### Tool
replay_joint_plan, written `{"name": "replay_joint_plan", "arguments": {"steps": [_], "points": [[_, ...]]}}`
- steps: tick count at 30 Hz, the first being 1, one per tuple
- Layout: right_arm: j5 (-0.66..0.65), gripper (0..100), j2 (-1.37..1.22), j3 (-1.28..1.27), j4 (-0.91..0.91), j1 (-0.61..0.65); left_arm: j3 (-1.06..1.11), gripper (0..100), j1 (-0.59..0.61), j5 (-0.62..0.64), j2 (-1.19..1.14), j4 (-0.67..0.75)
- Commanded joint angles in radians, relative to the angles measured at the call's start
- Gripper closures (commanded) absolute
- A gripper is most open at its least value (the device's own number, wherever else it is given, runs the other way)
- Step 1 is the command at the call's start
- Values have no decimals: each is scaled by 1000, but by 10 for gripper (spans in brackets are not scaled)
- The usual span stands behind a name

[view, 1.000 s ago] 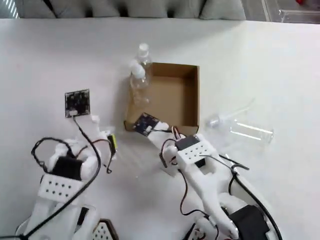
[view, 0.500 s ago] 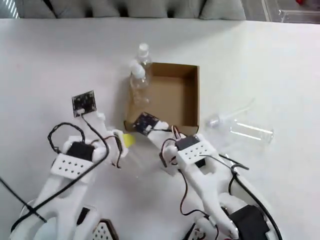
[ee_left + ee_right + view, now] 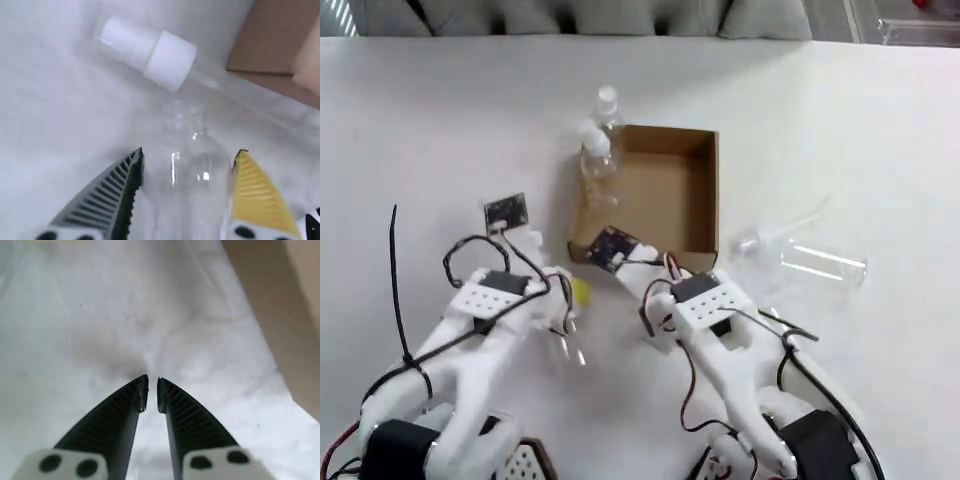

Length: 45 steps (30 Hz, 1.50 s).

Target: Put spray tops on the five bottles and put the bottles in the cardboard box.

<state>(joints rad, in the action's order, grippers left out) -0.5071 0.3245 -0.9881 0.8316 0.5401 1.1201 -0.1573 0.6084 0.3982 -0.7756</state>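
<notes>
Change: left arm (image 3: 485,300) has swung forward and in toward the brown cardboard box (image 3: 715,190) over the last second; right arm (image 3: 705,300) hasn't budged, and bottles and box are where they were.
Left gripper (image 3: 187,152): low over the white desk (image 3: 440,120), just off the box's near left corner. One grey and one yellow finger, apart, one on each side of a clear plastic bottle with no top (image 3: 187,190). Can't tell if they press on it.
Bottle at left gripper: lying on the desk between the fingers, open neck pointing away from the wrist.
Loose top: white spray top with a thin tube (image 3: 167,57) lies on the desk just past that bottle's neck, tube running toward the box corner.
Right gripper (image 3: 152,382): just above the desk, near the box's front wall. Black fingers almost together, only a sliver of gap, nothing between them.
Capped bottles: two clear bottles with white spray tops (image 3: 598,160) stand upright along the inside of the box's left wall, one behind the other.
Right side: another clear topless bottle (image 3: 825,265) lies flat on the desk, well apart from the box, with a second white spray top (image 3: 748,243) beside its end.
</notes>
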Motion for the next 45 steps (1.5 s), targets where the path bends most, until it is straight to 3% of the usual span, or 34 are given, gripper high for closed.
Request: {"name": "replay_joint_plan", "arguments": {"steps": [1,4,7,13,20,25,31,33,45], "points": [[-9,982,19,8,-12,-12,-46,730,-2,9,-1,6],[-8,982,19,8,-12,-12,-46,819,-2,5,-1,-11],[-6,982,19,8,-12,-12,-48,980,-1,2,1,-11],[-6,982,19,8,-13,-13,-78,979,65,-66,1,-34],[-6,982,19,8,-15,-13,-238,980,246,-213,-7,-284],[-5,982,19,6,-15,-12,-236,917,259,-342,-12,-293],[-5,982,19,6,-13,-12,-170,631,260,-370,-12,-244],[-6,982,19,6,-13,-12,-170,579,259,-370,-12,-247],[-9,982,19,6,-13,-10,-187,702,229,-367,-12,-313]]}}
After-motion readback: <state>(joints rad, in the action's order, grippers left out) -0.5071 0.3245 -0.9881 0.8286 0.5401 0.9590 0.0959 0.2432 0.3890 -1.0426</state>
